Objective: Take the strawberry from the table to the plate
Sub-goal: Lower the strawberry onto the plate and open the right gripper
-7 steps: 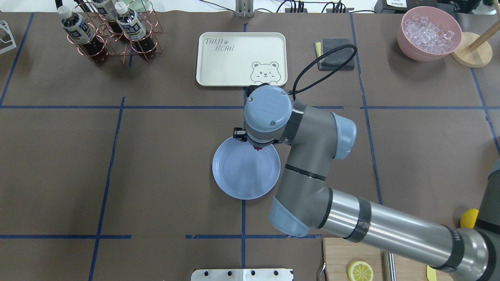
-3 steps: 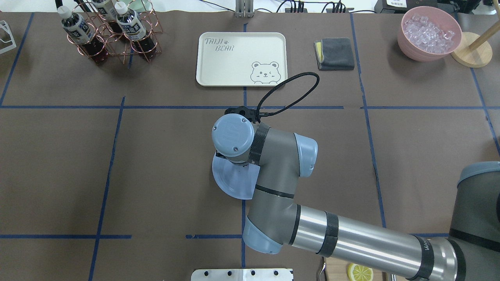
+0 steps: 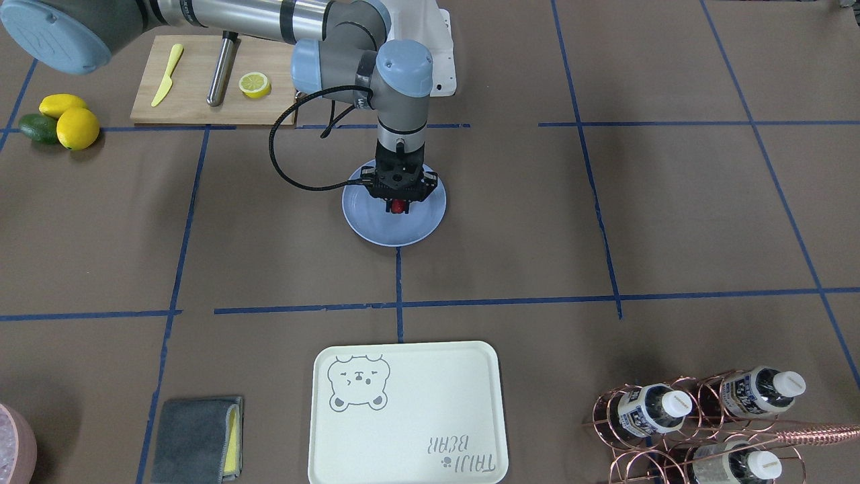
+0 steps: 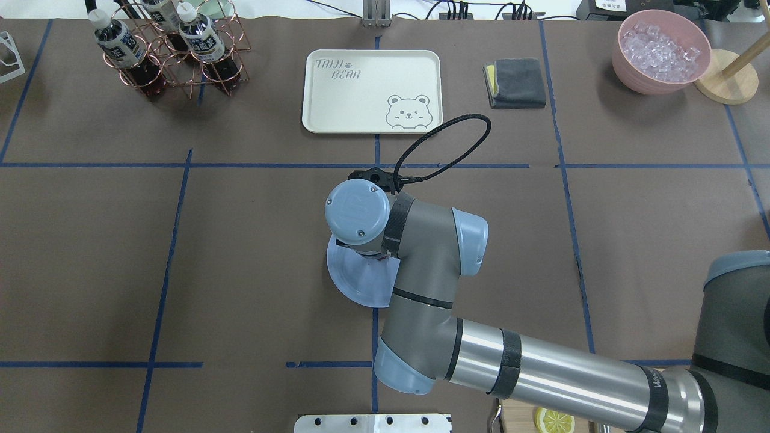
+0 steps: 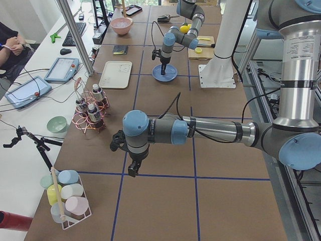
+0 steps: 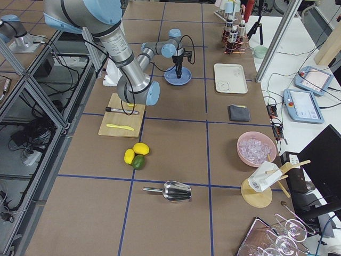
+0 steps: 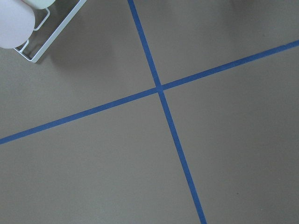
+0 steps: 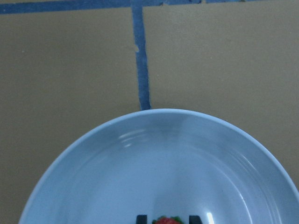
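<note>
You are watching the right gripper (image 3: 399, 204) clenching the strawberry (image 3: 400, 208) low over the plate (image 3: 386, 232): carrying is looking done, with release and retreat remaining.

The wrist camera's edge crops the strawberry (image 8: 167, 220) — only its top shows. Overhead, the right arm (image 4: 424, 258) hides most of the plate (image 4: 354, 281).
</note>
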